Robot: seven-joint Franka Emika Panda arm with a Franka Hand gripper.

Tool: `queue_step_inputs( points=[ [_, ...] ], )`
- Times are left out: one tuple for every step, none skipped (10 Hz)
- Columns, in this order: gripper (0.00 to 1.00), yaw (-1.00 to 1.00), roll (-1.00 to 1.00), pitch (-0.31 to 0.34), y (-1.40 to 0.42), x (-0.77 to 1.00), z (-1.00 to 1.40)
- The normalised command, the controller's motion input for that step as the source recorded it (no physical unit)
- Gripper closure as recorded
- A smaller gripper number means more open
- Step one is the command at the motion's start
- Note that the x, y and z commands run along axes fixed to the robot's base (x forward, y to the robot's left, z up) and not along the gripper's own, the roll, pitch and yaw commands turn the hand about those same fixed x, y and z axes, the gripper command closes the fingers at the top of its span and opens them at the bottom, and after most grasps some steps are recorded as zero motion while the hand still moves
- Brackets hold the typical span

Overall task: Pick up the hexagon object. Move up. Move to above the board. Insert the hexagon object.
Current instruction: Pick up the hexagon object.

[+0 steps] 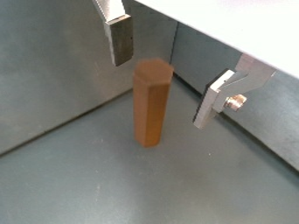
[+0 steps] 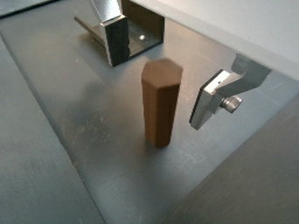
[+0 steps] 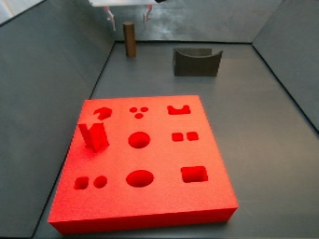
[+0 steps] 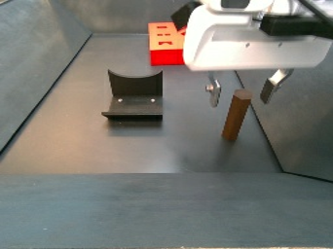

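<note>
Over by the back wall, your gripper (image 4: 240, 89) hangs spread around the upright hexagon object (image 4: 236, 115); descend off-centre and a finger (image 1: 121, 39) could tip it.

Open claw (image 4: 240, 92) straddles hexagon object (image 4: 236, 115); wall (image 4: 302, 117) close beside.

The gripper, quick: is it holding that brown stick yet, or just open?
Gripper: open, holding nothing; its fingers flank the upright hexagon object without touching it.
</note>
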Motion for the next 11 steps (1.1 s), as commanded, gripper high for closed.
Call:
queue_step_inputs(
  points=[
    [0.00, 0.00, 0.02, 0.059, -0.03, 0.06, 0.00],
    [0.00, 0.00, 0.00, 0.026, 0.00, 0.01, 0.00],
    [0.00, 0.00, 0.00, 0.000, 0.00, 0.00, 0.00],
    [1.00, 0.00, 0.00, 0.000, 0.00, 0.00, 0.00],
    [1.00, 0.00, 0.00, 0.000, 0.00, 0.00, 0.00],
    [1.00, 0.00, 0.00, 0.000, 0.00, 0.00, 0.00],
    [1.00, 0.00, 0.00, 0.000, 0.00, 0.00, 0.00],
    [1.00, 0.00, 0.00, 0.000, 0.00, 0.00, 0.00],
    [1.00, 0.00, 0.00, 0.000, 0.00, 0.00, 0.00],
    [1.00, 0.00, 0.00, 0.000, 0.00, 0.00, 0.00],
    [1.00, 0.00, 0.00, 0.000, 0.00, 0.00, 0.00]
  ],
)
